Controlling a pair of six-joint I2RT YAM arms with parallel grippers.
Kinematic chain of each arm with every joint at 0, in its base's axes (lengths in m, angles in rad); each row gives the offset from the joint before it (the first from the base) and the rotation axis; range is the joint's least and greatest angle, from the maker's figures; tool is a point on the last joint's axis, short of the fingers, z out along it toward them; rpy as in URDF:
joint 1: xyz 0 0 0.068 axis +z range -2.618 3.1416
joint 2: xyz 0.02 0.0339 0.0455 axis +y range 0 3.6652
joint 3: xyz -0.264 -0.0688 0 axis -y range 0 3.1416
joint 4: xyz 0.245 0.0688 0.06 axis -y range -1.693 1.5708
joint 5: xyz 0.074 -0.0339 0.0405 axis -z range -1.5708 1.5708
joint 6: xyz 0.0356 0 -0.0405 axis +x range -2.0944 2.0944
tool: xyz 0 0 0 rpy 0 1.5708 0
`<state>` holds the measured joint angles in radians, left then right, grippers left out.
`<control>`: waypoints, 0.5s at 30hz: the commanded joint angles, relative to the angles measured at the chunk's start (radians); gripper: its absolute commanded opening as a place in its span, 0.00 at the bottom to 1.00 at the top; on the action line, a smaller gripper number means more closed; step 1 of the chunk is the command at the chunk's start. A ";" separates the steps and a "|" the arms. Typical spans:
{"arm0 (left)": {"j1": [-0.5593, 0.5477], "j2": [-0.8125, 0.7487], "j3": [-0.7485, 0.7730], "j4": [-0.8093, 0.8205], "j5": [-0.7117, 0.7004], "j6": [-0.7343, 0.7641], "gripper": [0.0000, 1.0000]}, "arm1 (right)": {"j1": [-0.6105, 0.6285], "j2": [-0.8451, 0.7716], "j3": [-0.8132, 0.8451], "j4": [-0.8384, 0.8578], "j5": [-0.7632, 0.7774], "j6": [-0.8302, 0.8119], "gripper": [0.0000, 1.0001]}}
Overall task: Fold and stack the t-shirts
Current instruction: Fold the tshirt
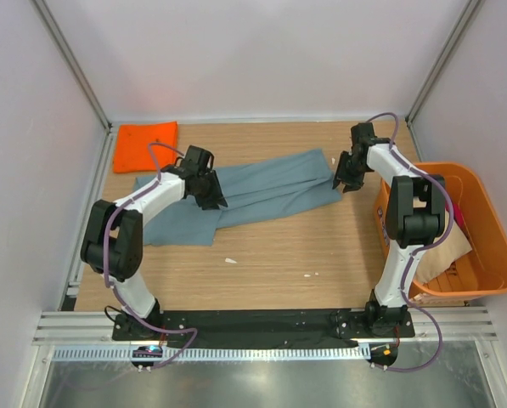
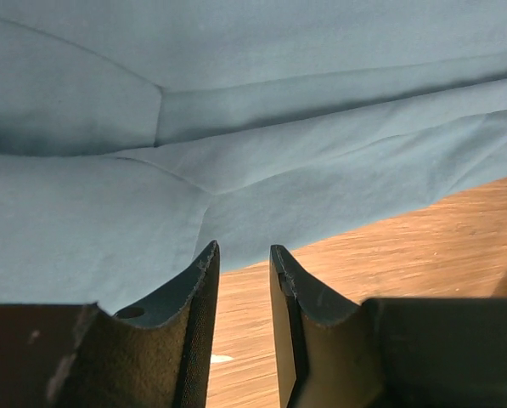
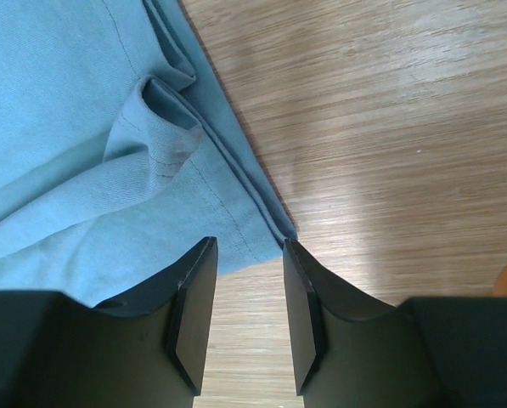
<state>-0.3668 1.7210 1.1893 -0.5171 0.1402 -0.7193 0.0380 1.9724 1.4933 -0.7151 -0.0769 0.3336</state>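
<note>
A large grey-blue t-shirt [image 1: 270, 187] lies crumpled across the middle of the wooden table. My left gripper [image 1: 211, 198] hovers over its left-centre part. In the left wrist view the left gripper [image 2: 245, 255] is open by a narrow gap, with bare wood between the fingers and the shirt's hem [image 2: 236, 195] just beyond the tips. My right gripper [image 1: 345, 180] stands at the shirt's right end. Seen from the right wrist, it [image 3: 249, 248] is open and empty, and the shirt's stitched corner [image 3: 253, 229] lies right ahead of the tips. A folded orange t-shirt [image 1: 146, 144] rests at the back left.
An orange plastic tub [image 1: 491, 221] stands off the table's right edge, behind the right arm, with beige cloth [image 1: 447, 255] and a bit of red cloth inside. Small white scraps [image 1: 230, 260] lie on the wood in front. Walls close the back and sides.
</note>
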 commanded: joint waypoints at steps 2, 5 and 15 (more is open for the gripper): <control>-0.008 0.017 0.067 0.020 0.047 0.037 0.32 | 0.002 -0.001 -0.017 0.020 -0.012 -0.008 0.42; -0.008 0.022 0.070 0.011 0.015 0.035 0.32 | 0.002 -0.004 -0.027 0.029 -0.009 -0.013 0.39; 0.046 -0.147 0.032 -0.101 -0.221 0.061 0.41 | 0.002 -0.020 0.013 0.013 0.006 0.074 0.45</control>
<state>-0.3630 1.7164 1.2331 -0.5686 0.0437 -0.6895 0.0380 1.9911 1.4723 -0.7048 -0.0772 0.3519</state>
